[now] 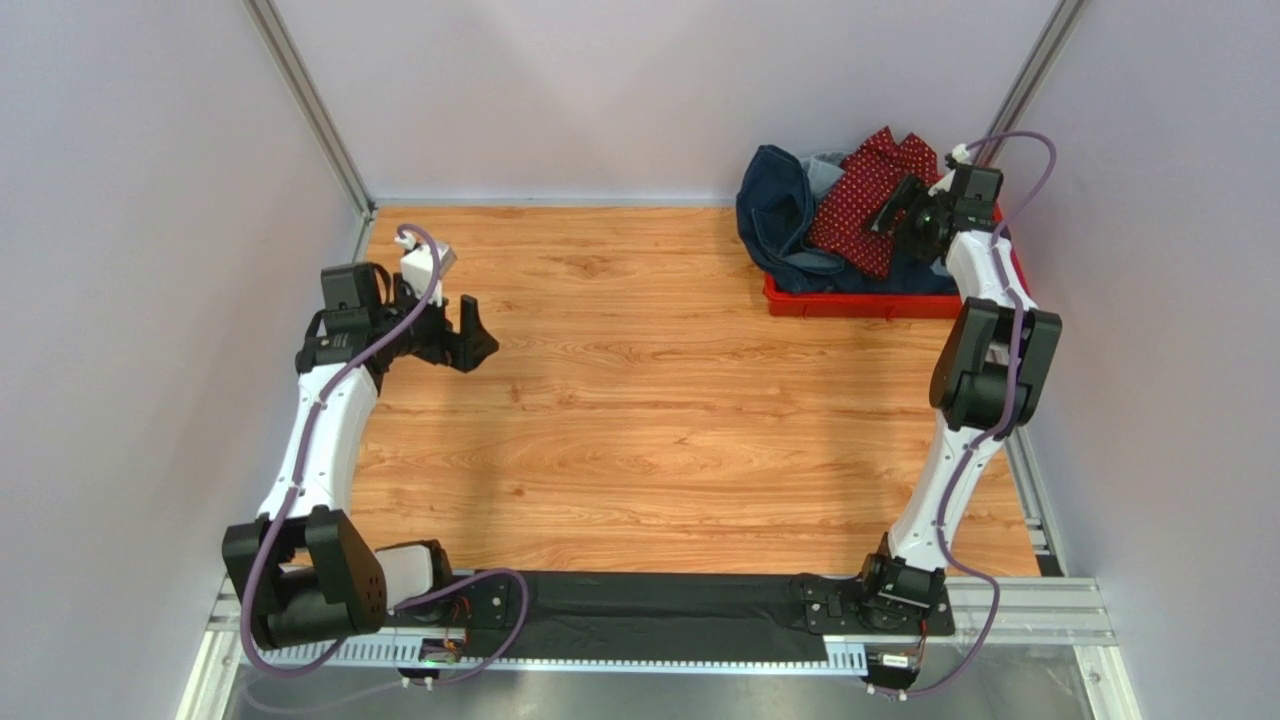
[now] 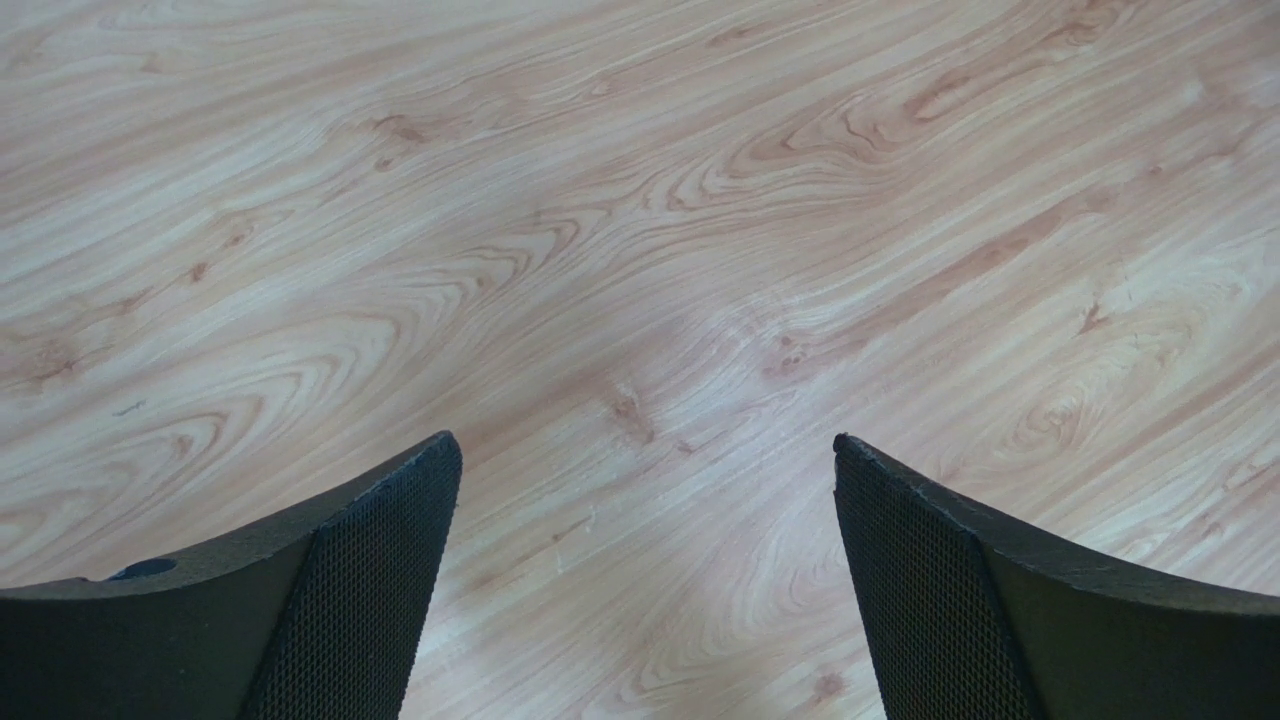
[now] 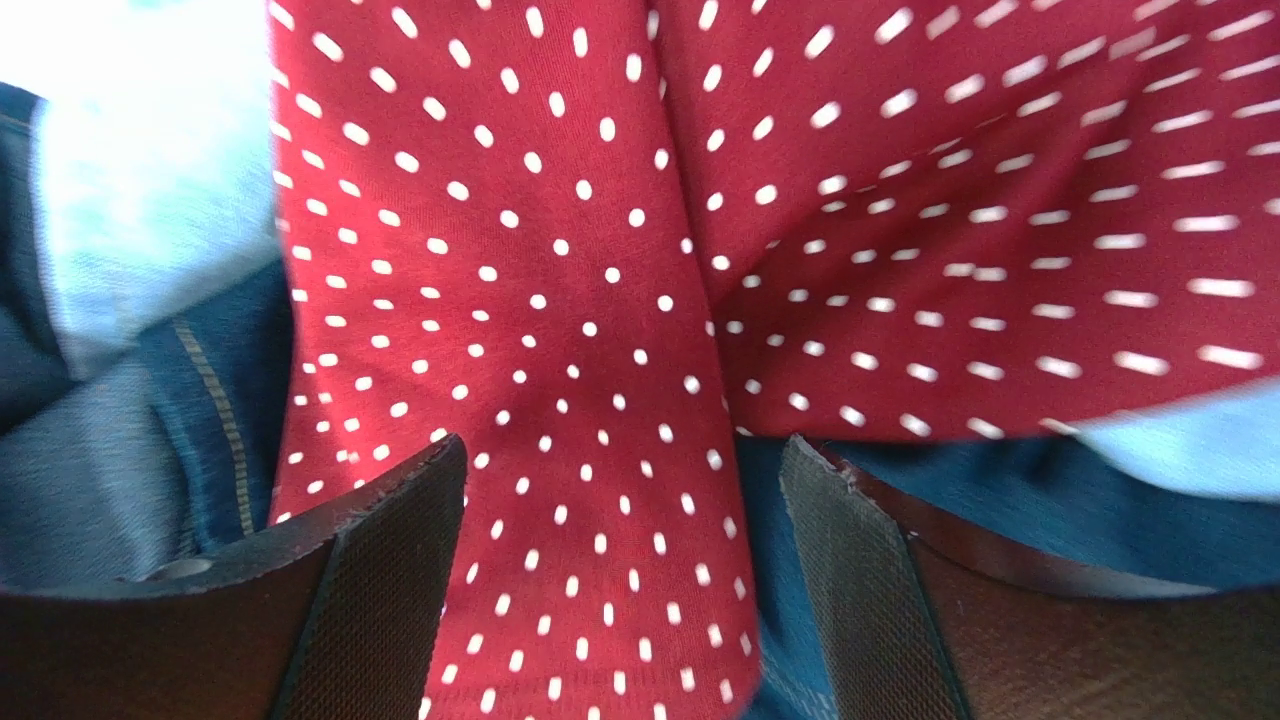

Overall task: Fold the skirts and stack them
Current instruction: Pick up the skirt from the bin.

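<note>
Right end effector point(image 3: 619, 450) straddles red dotted skirt point(image 3: 601, 270), fingers apart.

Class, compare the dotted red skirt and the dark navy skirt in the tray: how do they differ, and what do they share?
The dotted red skirt has white dots; the dark navy skirt is plain. The red one lies on top; the navy one lies beneath, spilling over the tray's rim. Both are crumpled, unfolded.
</note>
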